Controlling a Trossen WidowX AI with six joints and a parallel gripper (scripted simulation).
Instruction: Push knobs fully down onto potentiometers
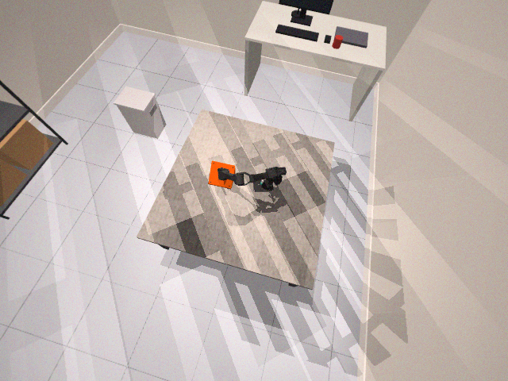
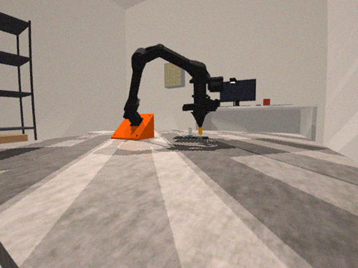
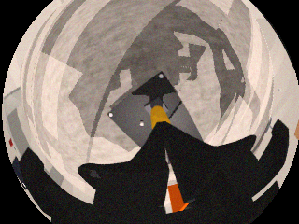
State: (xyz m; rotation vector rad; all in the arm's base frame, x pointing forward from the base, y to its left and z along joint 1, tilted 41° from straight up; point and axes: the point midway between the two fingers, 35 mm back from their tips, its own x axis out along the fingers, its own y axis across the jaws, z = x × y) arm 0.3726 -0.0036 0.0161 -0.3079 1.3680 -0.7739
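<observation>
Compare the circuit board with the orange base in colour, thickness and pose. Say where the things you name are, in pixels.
The circuit board (image 1: 257, 188) (image 2: 180, 138) (image 3: 127, 117) is dark; the base (image 1: 213, 179) (image 2: 124, 133) (image 3: 176, 197) is orange. The board is thin, the base a thick wedge. The board lies level, while the base's top face slopes. Both are on the table (image 1: 229, 246) (image 2: 116, 228) (image 3: 107, 51).

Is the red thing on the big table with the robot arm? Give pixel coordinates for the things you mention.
No, the red thing (image 1: 336, 41) (image 2: 266, 101) stands on the white desk (image 1: 315, 52) (image 2: 251, 114), beside the computer screen.
</observation>
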